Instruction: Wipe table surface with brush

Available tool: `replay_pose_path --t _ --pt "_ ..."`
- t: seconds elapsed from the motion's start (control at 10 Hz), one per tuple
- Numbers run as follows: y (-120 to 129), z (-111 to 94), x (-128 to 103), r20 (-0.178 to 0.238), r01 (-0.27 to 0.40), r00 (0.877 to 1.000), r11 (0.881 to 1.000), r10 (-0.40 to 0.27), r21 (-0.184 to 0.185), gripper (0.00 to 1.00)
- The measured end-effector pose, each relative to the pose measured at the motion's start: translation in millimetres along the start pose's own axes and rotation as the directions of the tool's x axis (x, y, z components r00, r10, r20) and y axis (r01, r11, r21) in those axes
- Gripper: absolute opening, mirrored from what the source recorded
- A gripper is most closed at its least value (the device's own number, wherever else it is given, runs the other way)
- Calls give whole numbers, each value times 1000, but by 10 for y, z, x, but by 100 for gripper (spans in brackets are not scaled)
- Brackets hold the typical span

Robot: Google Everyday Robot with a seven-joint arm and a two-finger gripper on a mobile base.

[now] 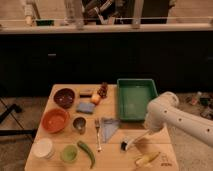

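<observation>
One tool [148, 133] half-hidden above brush [131, 141].

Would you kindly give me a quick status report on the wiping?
Gripper low over table surface, front right. Brush at gripper, bristle head down on wood. Banana close beside brush.

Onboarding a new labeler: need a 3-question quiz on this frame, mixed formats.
1. True or false: the brush lies inside the tray.
2. Which lies nearest the brush head? A) banana B) orange bowl C) white bowl
3. Where is the claw?

Key:
1. False; it rests on the table, in front of the tray.
2. A
3. At the near right of the table, at the brush's handle end, under the white arm.
</observation>
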Motion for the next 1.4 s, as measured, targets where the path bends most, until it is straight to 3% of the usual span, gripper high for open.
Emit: replay_pose_path --t 0.4,0.7,1.0,1.4 --pt "-230 91 -875 56 121 991 993 -120 -14 0" --pt "-269 110 -1036 54 130 990 991 -128 -31 0" --pt "-206 109 -765 30 90 996 995 -88 -44 0" --pt "6 48 5 -21 -5 1000 999 4 -44 0"
